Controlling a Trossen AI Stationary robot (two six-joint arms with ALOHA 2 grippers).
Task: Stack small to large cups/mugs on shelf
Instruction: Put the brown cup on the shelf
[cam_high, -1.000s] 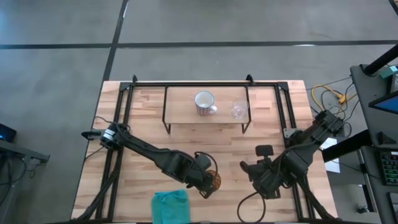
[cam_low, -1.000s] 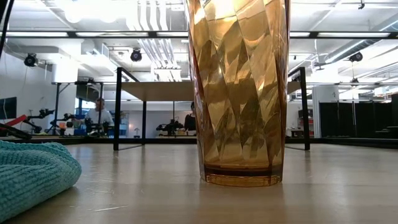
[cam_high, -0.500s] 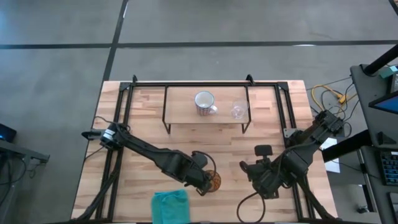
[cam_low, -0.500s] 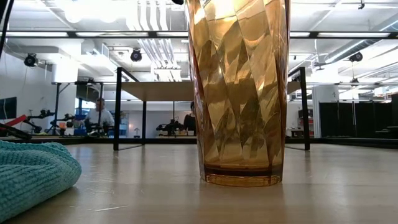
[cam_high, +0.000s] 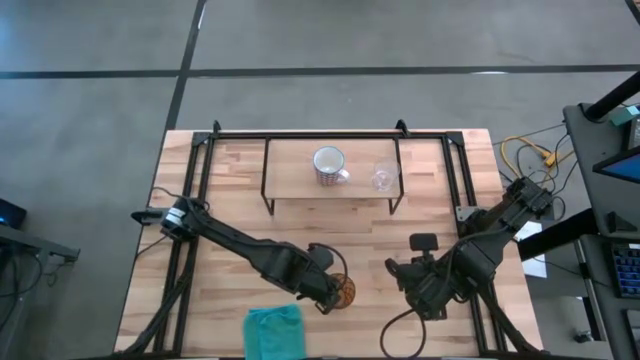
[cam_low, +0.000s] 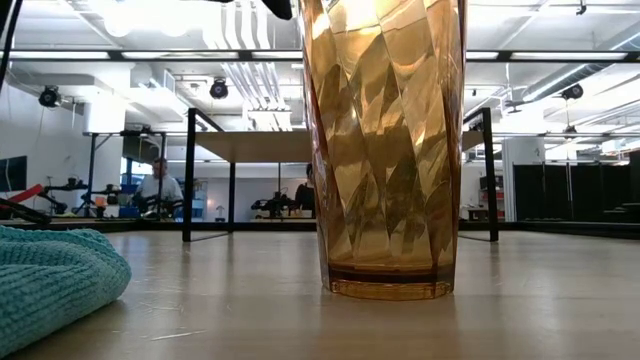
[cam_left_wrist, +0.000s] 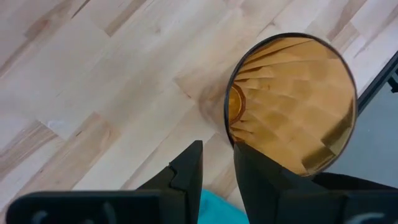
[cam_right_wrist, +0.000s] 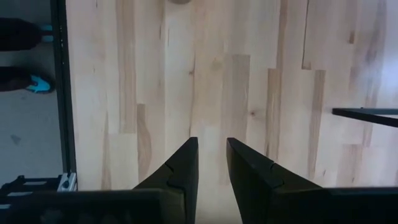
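The amber ribbed tumbler (cam_high: 345, 291) stands upright on its base on the tabletop near the front edge; it fills the low view (cam_low: 385, 150). My left gripper (cam_left_wrist: 217, 146) is over its rim on the side toward the teal cloth, fingers a narrow gap apart. One fingertip (cam_low: 280, 8) shows beside the tumbler's top. The white mug (cam_high: 328, 164) and the small clear glass (cam_high: 383, 177) stand side by side on the shelf (cam_high: 295, 175) at the back. My right gripper (cam_right_wrist: 212, 142) waits over bare table at the front right, fingers a narrow gap apart, empty. My left gripper comes at the tumbler from above, slanting down, and one finger (cam_left_wrist: 249, 165) overlaps the rim's near part (cam_left_wrist: 231, 134) in the wrist view. I cannot tell whether it touches the rim. The tumbler stands upright on the table.
A teal cloth (cam_high: 273, 328) lies at the front edge, just left of the tumbler. A black metal frame (cam_high: 300, 133) runs along the table's back and sides. Bare wood lies between the tumbler and the shelf.
My left gripper has come down a little toward the tumbler's rim: a dark fingertip now shows at the top of the low view, where there was none a second ago. The tumbler has stayed where it was.
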